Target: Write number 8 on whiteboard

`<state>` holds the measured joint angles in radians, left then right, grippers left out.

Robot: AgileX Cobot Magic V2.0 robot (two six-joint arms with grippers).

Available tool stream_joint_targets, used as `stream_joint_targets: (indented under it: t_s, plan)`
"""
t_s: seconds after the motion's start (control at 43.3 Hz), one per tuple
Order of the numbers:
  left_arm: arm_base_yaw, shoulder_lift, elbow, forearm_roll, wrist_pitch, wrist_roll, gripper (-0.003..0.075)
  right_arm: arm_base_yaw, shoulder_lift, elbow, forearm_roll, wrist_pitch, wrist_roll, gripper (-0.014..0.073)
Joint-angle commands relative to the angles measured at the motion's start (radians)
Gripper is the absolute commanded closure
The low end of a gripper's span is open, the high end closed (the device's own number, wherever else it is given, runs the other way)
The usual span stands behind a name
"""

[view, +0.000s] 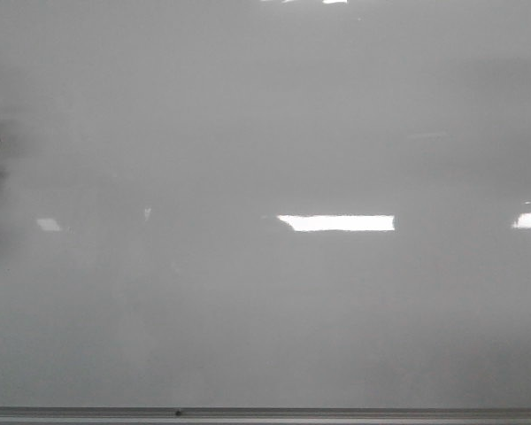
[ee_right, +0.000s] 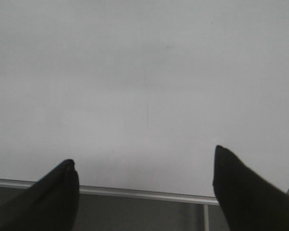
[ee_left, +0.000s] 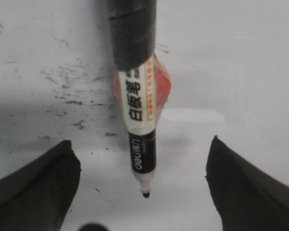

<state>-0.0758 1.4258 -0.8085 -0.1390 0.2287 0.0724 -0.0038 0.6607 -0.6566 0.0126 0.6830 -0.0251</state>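
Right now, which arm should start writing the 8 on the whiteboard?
Left. A marker sits between the left hand's spread fingers, uncapped tip toward the whiteboard, apparently held on a mount. The right hand is open and empty near the board's edge strip. No 8 drawn yet.

The front camera faces the whiteboard (view: pixel 265 133) squarely and close, its edge strip low in view, while both wrist cameras look steeply onto that same board, the right one over the strip, the left past a marker (ee_left: pixel 140 139).
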Motion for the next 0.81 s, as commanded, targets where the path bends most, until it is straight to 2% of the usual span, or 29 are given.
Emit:
stream_joint_targets:
  t_s: [0.0,0.185,0.785]
  plan:
    - [-0.006,0.003,-0.035,-0.011,-0.107,0.001,0.0245,0.001,0.006,-0.032,-0.001,-0.058,-0.008,0.0000]
    - [-0.006,0.036,-0.035,-0.009,-0.165,0.001,0.0318,0.001,0.006,-0.032,-0.001,-0.058,-0.008,0.0000]
    - [-0.006,0.036,-0.035,-0.009,-0.145,0.001,0.0594,0.001,0.006,-0.032,-0.001,-0.060,-0.008,0.0000]
